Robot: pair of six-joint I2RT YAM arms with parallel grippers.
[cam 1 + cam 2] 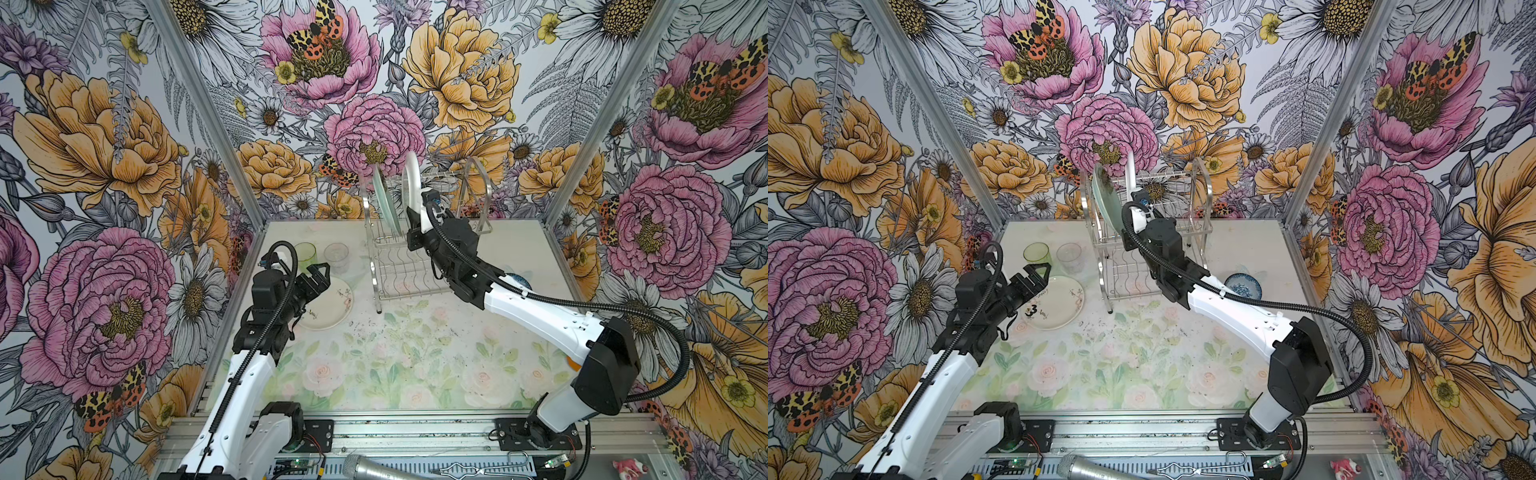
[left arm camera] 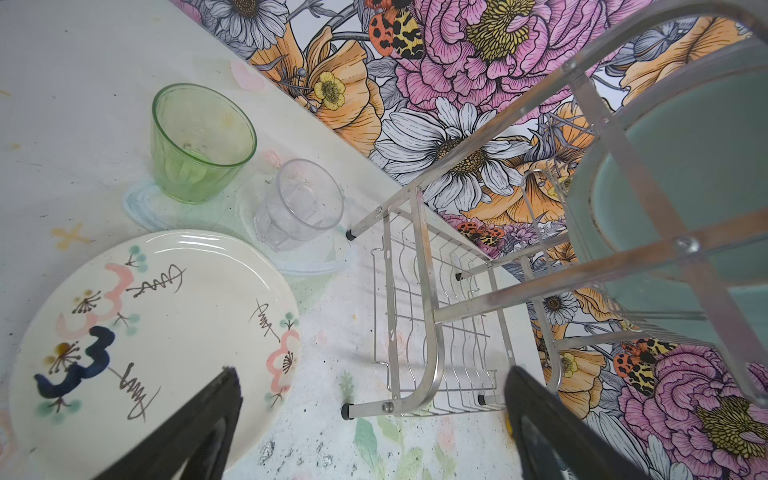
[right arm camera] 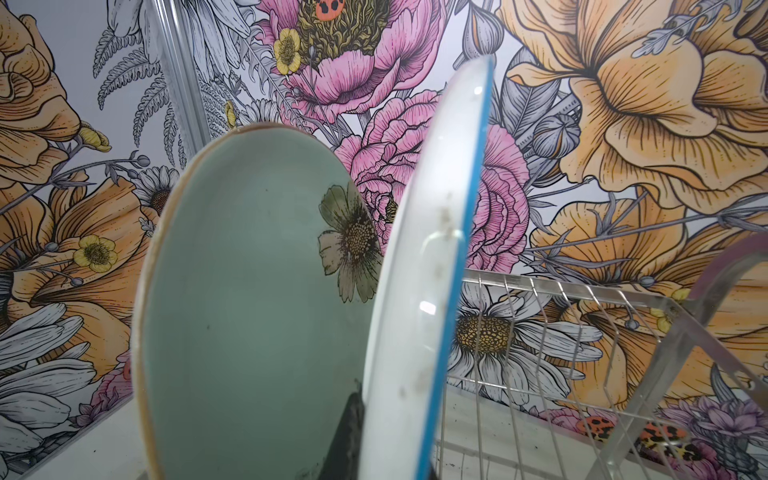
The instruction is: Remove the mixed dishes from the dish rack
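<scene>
The dish rack (image 1: 415, 270) (image 1: 1133, 272) stands at the back of the table, and both top views show two plates upright in its upper tier. My right gripper (image 1: 417, 224) (image 3: 386, 436) is shut on the lower edge of the white plate (image 1: 411, 183) (image 3: 424, 291). The pale green plate (image 1: 384, 199) (image 3: 249, 311) stands just beside it. My left gripper (image 1: 320, 276) (image 2: 374, 374) hangs open and holds nothing, over the edge of the cream plate (image 1: 332, 307) (image 2: 158, 332) lying flat on the table. A green tumbler (image 1: 305, 253) and a clear tumbler (image 1: 336, 255) stand behind that plate.
A blue-and-white bowl (image 1: 1244, 286) sits on the table right of the rack, partly behind my right arm. The rack's lower shelf (image 2: 419, 340) holds nothing. Floral walls enclose the table on three sides. A microphone (image 1: 374, 467) lies on the front rail.
</scene>
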